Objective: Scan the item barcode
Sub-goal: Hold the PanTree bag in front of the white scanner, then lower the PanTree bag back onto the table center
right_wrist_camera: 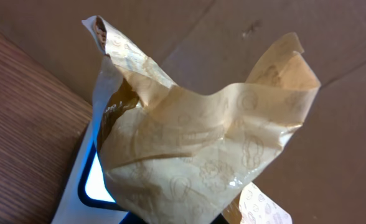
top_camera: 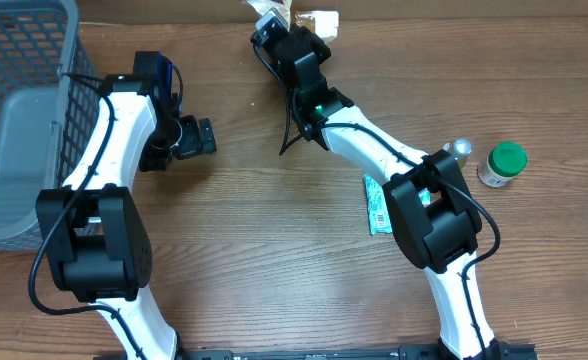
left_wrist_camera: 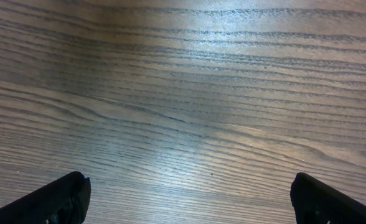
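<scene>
The right gripper (top_camera: pixel 272 30) sits at the top centre of the overhead frame, near the far edge of the wooden tabletop (top_camera: pixel 274 260). Its jaws are pressed together on a crumpled tan packet (right_wrist_camera: pixel 195 149), which it holds up off the surface. In the right wrist view the packet fills most of the frame, its printed film creased and folded into two peaks, and no barcode can be made out on it. Behind its lower left edge is a white device (right_wrist_camera: pixel 73 183) with a dark-rimmed bright window, and brown cardboard lies beyond. The left gripper (top_camera: pixel 210 137) is in the upper left part of the overhead frame, low over bare wood. Its fingertips (left_wrist_camera: pixel 55 202) are spread wide at the two bottom corners of the left wrist view, with nothing between them. A grey mesh basket (top_camera: pixel 69 40) stands at the left edge. At mid-right a teal packet (top_camera: pixel 376 205) lies partly under the right arm, and a green-capped bottle (top_camera: pixel 501 165) stands further right.
</scene>
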